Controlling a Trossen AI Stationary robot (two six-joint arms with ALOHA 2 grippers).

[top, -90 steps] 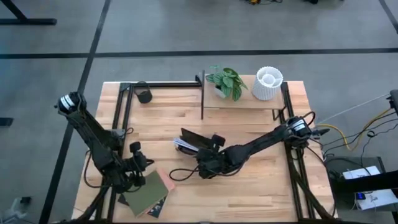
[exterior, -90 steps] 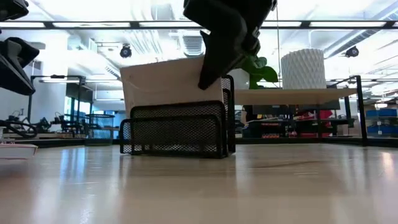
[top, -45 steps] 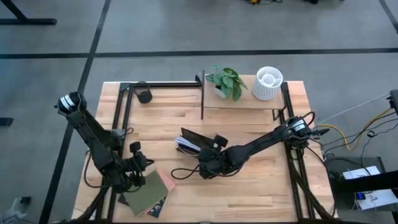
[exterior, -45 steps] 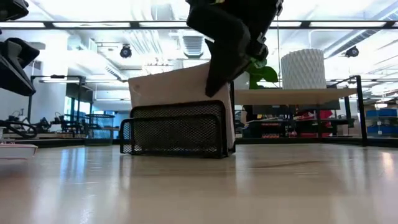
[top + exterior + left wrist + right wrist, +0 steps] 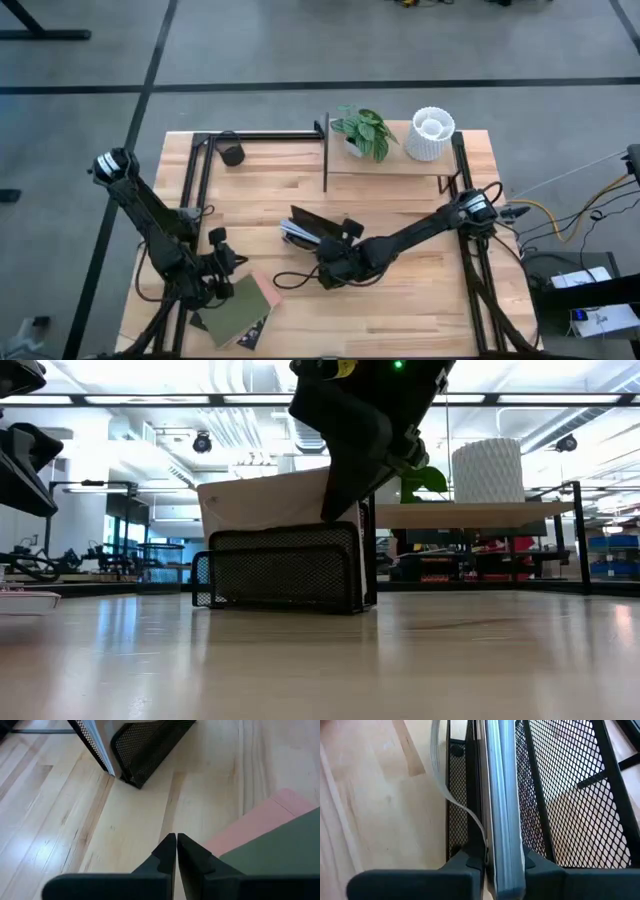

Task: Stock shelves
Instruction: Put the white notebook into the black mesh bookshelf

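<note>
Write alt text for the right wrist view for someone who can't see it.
The right gripper is shut on a thin pale-covered book, holding it upright inside a black wire-mesh book rack. A loose pale strip curls away from the book beside it, and the light-wood tabletop shows alongside and through the mesh.

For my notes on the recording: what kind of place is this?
Probably a robotics lab or open workshop: strip ceiling lights run over a large room, benches with equipment stand behind the table, and cables trail beside it on a grey floor.
</note>
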